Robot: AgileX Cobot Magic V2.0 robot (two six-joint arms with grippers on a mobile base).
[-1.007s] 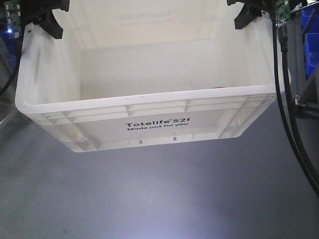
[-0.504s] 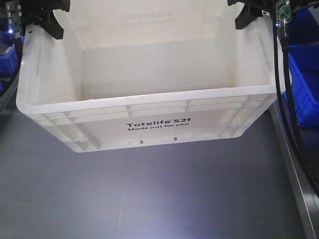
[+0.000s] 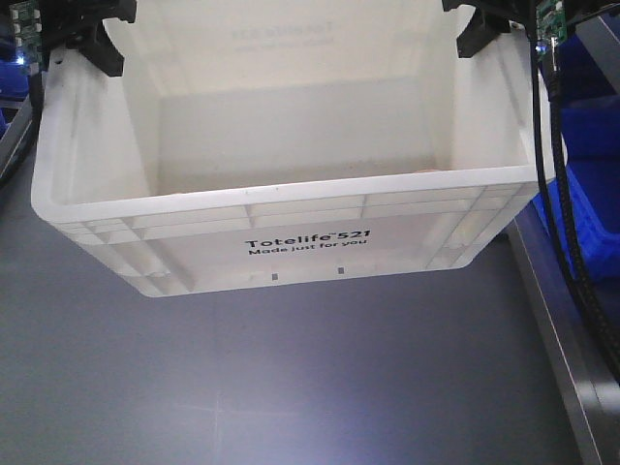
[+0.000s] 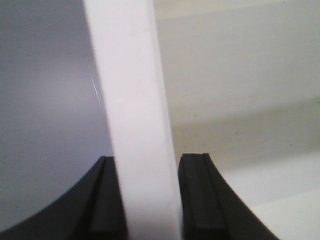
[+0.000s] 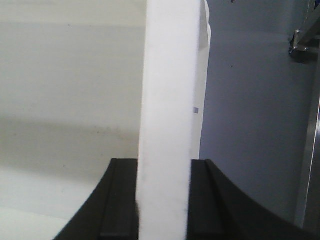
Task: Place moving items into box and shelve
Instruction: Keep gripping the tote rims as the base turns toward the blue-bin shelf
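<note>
The box [image 3: 305, 242], a large white crate printed "Totelife 521", hangs above a grey surface, held by its two side walls. My left gripper [image 3: 92, 44] is shut on the left rim, and the wrist view shows its black fingers [image 4: 195, 200] clamped on either side of the white rim [image 4: 132, 100]. On the opposite rim my right gripper [image 3: 480, 29] is shut too, its fingers [image 5: 122, 200] pressed on the white wall [image 5: 170, 75]. No moving items can be seen in the box.
Blue plastic bins [image 3: 591, 136] stand at the right, beside a metal rail [image 3: 552, 320] that runs toward the camera. A blue edge [image 3: 15, 82] shows at far left. Black cables [image 3: 547, 194] hang down the right side. Grey surface [image 3: 291, 387] lies below the box.
The box stays fixed between both grippers. The background has shifted behind it: the blue bins and the metal rail on the right have come further into view and slid leftward.
</note>
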